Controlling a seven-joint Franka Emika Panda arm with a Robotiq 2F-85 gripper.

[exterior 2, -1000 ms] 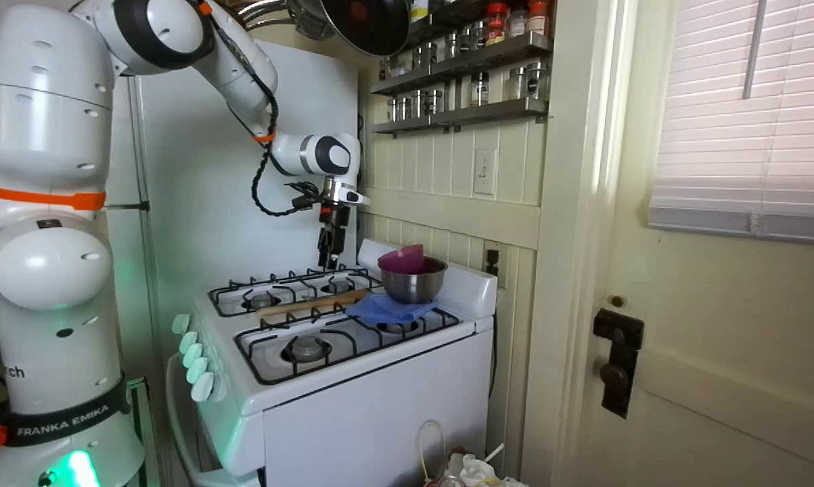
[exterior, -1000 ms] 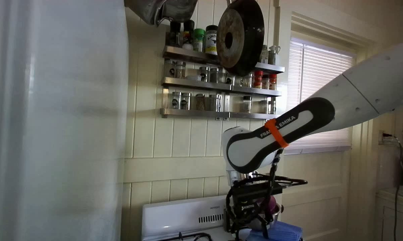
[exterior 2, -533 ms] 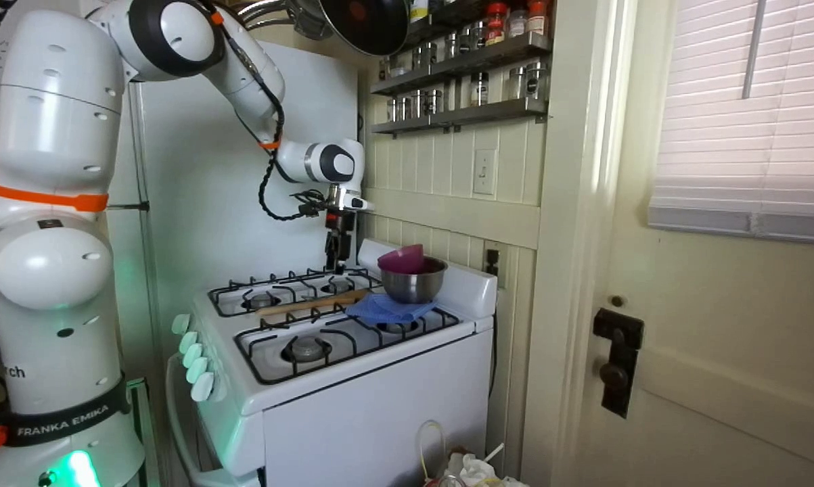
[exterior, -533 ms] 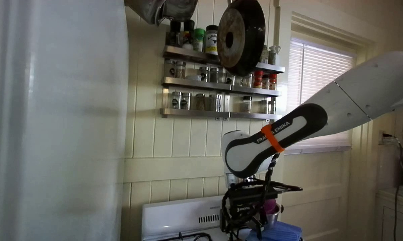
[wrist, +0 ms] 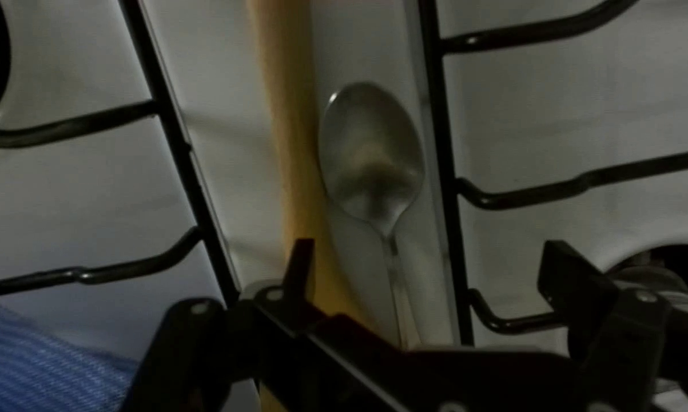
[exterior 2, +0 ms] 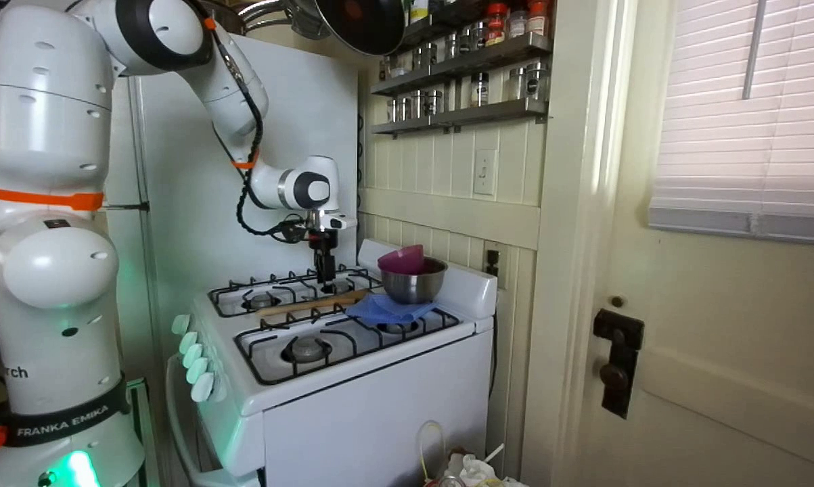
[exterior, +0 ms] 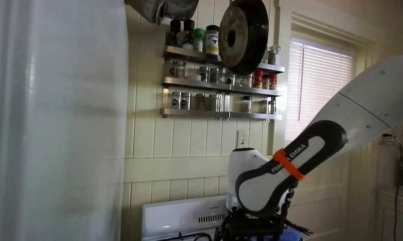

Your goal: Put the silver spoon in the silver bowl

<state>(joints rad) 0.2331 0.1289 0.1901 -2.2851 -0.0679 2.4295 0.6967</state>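
Tool (wrist: 428,254) spread (spoon (wrist: 372,146) beside grate edge (wrist: 441,120))

"FRANKA EMIKA" on the arm (exterior 2: 49,267)

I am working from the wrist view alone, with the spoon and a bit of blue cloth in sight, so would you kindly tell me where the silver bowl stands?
Observer: In an exterior view, the silver bowl sits on that blue cloth, on the stove.
Operator: Thank you; is there anything inside it?
Observer: Yes, what looks like a pink bowl sits tilted in it, rising above the rim.
Operator: Would I be touching either of them at the moment?
Observer: No, the same view shows a gap between the gripper and both of them.
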